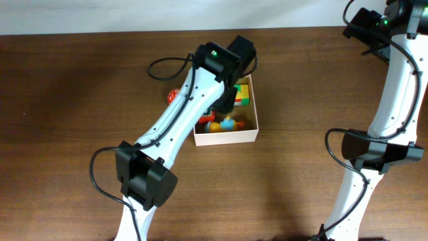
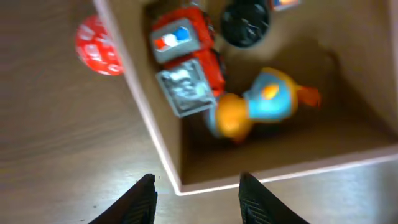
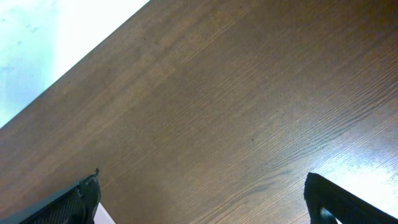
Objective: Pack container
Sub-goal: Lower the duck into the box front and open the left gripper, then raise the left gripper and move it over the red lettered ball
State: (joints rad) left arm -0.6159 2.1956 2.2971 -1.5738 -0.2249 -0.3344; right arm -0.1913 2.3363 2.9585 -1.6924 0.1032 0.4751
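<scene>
Container (image 1: 226, 138): square, shallow, open-topped, white outer walls, tan interior. It stands on the bench (image 1: 80, 100) just right of centre in the overhead frame. The left wrist view shows 1 near corner of it at lower centre, with the white rim (image 2: 149, 112) running up toward the upper left.

Contents, left wrist view:
- 1 red toy truck (image 2: 186, 53) lies against the left inner wall at upper centre.
- 1 blue and orange duck toy (image 2: 261, 102) lies beside the truck to its right, and appears to touch it. The picture is blurred there.
- 1 black round part (image 2: 245, 23) lies at the top edge. What it is cannot be told.
- The overhead view adds 1 yellow and green block (image 1: 244, 94) at the upper right of the interior.

Outside the container: 1 red die (image 2: 98, 45) rests on the bench just beside the left wall, at the upper left of the left wrist frame.

Left tool (image 2: 198, 186): fingers apart, nothing between them, positioned above the near corner of the container. The left arm (image 1: 180, 120) crosses the overhead frame from lower left and covers the upper left part of the box.

Right tool (image 3: 202, 186): fingers wide apart, empty, over bare bench. The right arm (image 1: 394, 94) stands at the right edge of the overhead frame, well apart from the container.
</scene>
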